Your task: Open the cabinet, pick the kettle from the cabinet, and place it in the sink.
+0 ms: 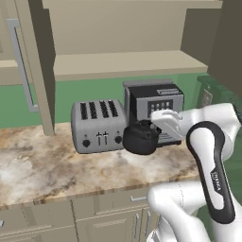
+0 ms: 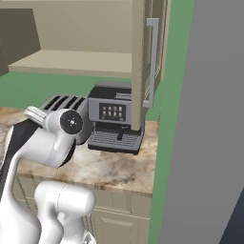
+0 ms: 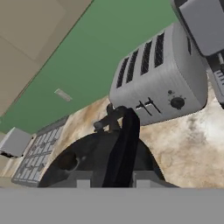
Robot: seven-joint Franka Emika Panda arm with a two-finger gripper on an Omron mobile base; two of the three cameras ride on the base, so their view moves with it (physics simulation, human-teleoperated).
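Gripper [image 3: 109,183] narrowly closed on the black kettle's [image 1: 140,138] arched handle. Ribbed silver toaster [image 1: 98,125] just beside; open marbled counter [image 1: 42,160] beyond, cabinet [image 1: 118,61] doors open above.

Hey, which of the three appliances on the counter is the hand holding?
The small round black kettle, gripped by its arched handle in the hand. The silver four-slot toaster and the black-and-silver coffee machine stand untouched behind it.

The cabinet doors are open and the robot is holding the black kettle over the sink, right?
Not quite: the kettle, held by its handle in the tool, hangs over the counter by the toaster, as the left base view shows. The cabinet doors are open.
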